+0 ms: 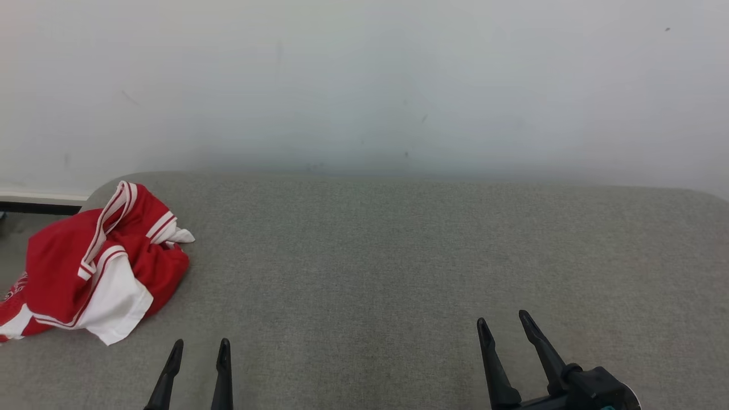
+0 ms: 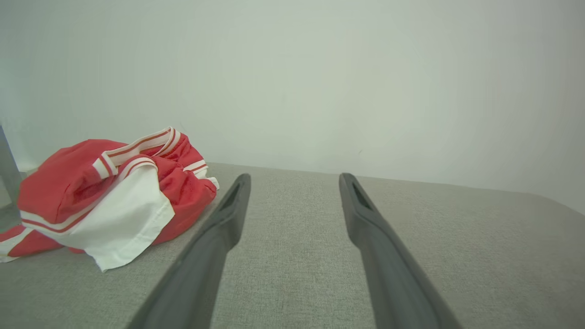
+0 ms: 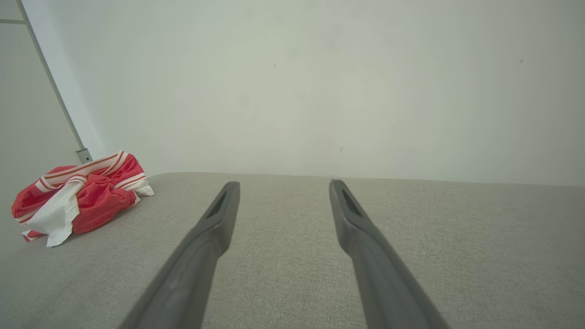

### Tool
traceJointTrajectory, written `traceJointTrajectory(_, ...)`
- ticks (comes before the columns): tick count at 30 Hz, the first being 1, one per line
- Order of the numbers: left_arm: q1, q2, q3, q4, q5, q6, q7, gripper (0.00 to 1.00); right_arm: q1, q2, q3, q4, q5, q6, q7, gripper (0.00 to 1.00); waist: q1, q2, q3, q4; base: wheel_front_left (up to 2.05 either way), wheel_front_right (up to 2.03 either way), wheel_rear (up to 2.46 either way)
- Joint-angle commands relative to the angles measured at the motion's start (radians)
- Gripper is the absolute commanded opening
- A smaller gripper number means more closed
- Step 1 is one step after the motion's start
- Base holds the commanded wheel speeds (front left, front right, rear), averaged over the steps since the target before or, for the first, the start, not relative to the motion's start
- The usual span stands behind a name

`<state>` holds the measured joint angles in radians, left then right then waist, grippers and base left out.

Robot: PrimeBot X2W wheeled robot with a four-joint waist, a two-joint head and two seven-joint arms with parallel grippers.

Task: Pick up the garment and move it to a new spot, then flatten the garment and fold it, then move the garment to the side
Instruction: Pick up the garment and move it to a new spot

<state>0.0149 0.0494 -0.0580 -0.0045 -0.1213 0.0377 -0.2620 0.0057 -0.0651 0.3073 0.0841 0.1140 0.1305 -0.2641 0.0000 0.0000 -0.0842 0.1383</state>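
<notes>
The garment [image 1: 97, 262] lies crumpled at the left edge of the desk [image 1: 364, 256], untouched, so pickup comes first. The left hand [image 1: 200, 344], near it, and the right hand [image 1: 502, 317], well apart, gape wide and empty, ready to reach.

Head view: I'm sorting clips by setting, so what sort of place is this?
Likely a plain indoor room, perhaps a test space: a grey fabric-covered surface against a bare white wall, with a crumpled red-and-white garment at its left end.
</notes>
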Motion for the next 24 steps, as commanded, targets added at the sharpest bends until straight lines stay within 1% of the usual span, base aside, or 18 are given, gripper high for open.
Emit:
traceJointTrajectory(1,0.000,0.002,0.004,-0.002,0.005,0.000,-0.003,1.00,-0.001,0.002,0.002,-0.001,0.005,0.000,-0.001,1.00,0.0000,0.0000,0.004,0.033,0.00,0.00,0.00)
traceJointTrajectory(7,-0.003,0.002,0.013,-0.004,0.014,-0.003,-0.003,1.00,-0.003,0.002,0.016,-0.003,0.010,0.000,-0.001,1.00,0.0000,0.0000,0.006,0.080,0.00,0.00,0.00)
traceJointTrajectory(11,-0.001,0.002,0.016,-0.004,0.014,0.008,-0.003,1.00,-0.004,-0.001,0.017,-0.006,0.014,0.000,-0.001,1.00,0.0000,0.0000,0.005,0.110,0.00,0.00,0.00)
traceJointTrajectory(14,0.006,0.002,0.012,0.006,-0.002,0.006,-0.003,1.00,0.001,-0.003,0.029,-0.011,0.027,0.000,-0.001,1.00,0.0000,0.0000,0.002,0.135,0.00,0.00,0.00)
traceJointTrajectory(24,0.009,0.002,0.019,0.002,0.010,0.011,-0.003,1.00,0.014,-0.003,0.041,-0.012,0.033,0.000,-0.001,1.00,0.0000,0.0000,-0.005,0.214,0.00,0.00,0.00)
